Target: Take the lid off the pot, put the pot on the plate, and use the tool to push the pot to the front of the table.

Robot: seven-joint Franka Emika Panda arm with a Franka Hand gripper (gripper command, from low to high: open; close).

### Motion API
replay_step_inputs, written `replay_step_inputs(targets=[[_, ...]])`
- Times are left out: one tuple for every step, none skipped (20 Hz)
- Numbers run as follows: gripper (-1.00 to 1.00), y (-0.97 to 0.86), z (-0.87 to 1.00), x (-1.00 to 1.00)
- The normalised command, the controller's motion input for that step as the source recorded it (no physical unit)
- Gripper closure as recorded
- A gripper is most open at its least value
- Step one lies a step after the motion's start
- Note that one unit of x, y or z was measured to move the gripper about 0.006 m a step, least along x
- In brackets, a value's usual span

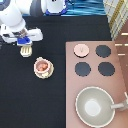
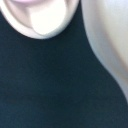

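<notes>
So the pot (image 1: 43, 66) sits on the plate (image 1: 37, 73), lid (image 1: 80, 49) already off over on the stove (image 1: 95, 80). The gripper (image 1: 24, 46) hangs just up-left of the pot, right over the tool (image 1: 25, 50); can't tell if it's clamped.

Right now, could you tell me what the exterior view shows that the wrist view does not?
Only the exterior view: the end effector holding the cream-white slotted spatula at that view's left, the pale-pink two-handled pot on the tan round plate, the pale-pink knobbed lid off on the stove panel, and the large grey sink.
Only the wrist view: a pale curved edge I cannot identify.
Both: the black table top and, probably, the spatula.
</notes>
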Motion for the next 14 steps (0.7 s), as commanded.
replay_step_inputs(targets=[[1.0,0.89,-0.49,-0.57],[1.0,0.82,-0.54,-0.64],[1.0,0.75,-0.56,-0.7],[1.0,0.69,-0.57,-0.75],[1.0,0.62,-0.6,-0.8],[1.0,0.59,-0.61,-0.83],[1.0,0.51,-0.6,-0.89],[1.0,0.44,-0.6,-0.93],[1.0,0.35,-0.6,-0.98],[1.0,0.23,-0.61,-1.0],[1.0,0.19,-0.6,-1.0],[1.0,0.14,-0.58,-1.0],[1.0,0.08,-0.59,-1.0],[1.0,0.0,-0.58,-1.0]])
